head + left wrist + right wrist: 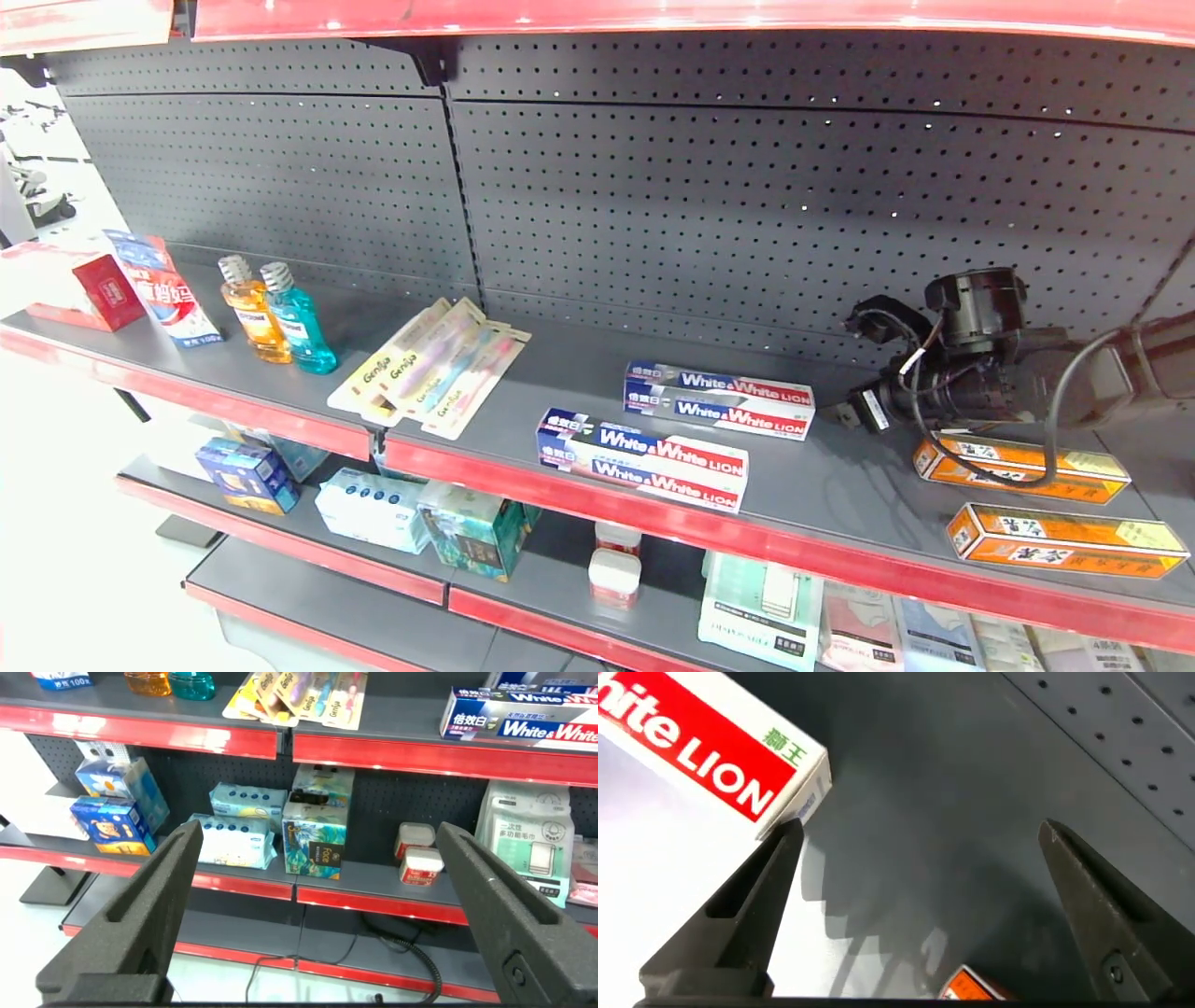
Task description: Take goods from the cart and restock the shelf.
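Head view: the shelf (560, 373) carries two bottles (277, 322), toothbrush packs (431, 369), two white boxes (717, 401) and two orange boxes (1064, 539). Wide bare stretches lie between and behind these groups. The right arm (990, 373) hangs over the shelf just beside the rear orange box. Restocking looks partly done, with plenty of room left.

Left wrist view: the left tool (318, 831) has its fingers wide apart with nothing between them. It faces the lower shelf (369, 885), where tissue packs (234, 835) stand.

Right wrist view: the right tool (920, 831) is also spread and empty, low over bare shelf. A white box (719, 747) lies near one finger, and an orange box (971, 989) corner shows close by. With both tools empty, the next item probably has to come from the cart.
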Robot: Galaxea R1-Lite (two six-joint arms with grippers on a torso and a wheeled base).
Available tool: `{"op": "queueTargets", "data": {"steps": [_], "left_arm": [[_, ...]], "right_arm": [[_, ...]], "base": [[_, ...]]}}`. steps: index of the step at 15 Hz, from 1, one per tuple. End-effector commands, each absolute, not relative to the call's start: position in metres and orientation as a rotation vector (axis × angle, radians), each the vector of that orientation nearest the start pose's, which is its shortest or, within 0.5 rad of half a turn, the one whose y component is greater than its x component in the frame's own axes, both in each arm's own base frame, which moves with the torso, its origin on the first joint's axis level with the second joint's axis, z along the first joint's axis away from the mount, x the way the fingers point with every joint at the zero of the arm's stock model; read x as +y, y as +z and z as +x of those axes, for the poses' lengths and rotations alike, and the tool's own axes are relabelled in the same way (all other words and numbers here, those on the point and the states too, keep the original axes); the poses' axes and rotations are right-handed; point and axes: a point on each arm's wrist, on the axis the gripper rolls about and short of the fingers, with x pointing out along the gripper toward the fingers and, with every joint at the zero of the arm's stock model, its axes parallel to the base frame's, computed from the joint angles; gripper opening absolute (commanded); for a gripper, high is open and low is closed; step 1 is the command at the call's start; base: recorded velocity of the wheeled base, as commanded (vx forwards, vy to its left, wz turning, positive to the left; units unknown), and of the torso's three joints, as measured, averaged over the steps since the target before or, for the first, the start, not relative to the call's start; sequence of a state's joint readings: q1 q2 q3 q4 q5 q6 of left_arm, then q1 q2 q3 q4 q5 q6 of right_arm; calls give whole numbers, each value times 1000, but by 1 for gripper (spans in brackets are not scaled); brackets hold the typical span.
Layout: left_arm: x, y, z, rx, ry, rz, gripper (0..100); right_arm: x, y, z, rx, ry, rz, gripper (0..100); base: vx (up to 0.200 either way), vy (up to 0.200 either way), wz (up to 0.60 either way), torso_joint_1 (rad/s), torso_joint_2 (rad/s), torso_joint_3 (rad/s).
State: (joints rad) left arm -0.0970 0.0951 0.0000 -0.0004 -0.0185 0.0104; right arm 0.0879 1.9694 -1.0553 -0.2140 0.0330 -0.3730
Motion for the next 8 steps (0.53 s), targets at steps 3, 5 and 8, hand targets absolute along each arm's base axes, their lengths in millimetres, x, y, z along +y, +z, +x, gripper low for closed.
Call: {"op": "queueTargets", "data": {"steps": [3, 5, 8], "left_arm": [[1, 77, -15, 96, -115, 14, 100], [1, 77, -16, 94, -115, 14, 100], [1, 77, -15, 96, -115, 14, 100]], "right_arm": [[42, 119, 359, 668, 264, -365, 100], [47, 119, 358, 664, 277, -369, 100], [50, 119, 358, 664, 286, -372, 100]], "base": [[0, 0, 0, 0, 0, 0], [0, 0, 0, 0, 0, 0], [0, 0, 0, 0, 0, 0]]}}
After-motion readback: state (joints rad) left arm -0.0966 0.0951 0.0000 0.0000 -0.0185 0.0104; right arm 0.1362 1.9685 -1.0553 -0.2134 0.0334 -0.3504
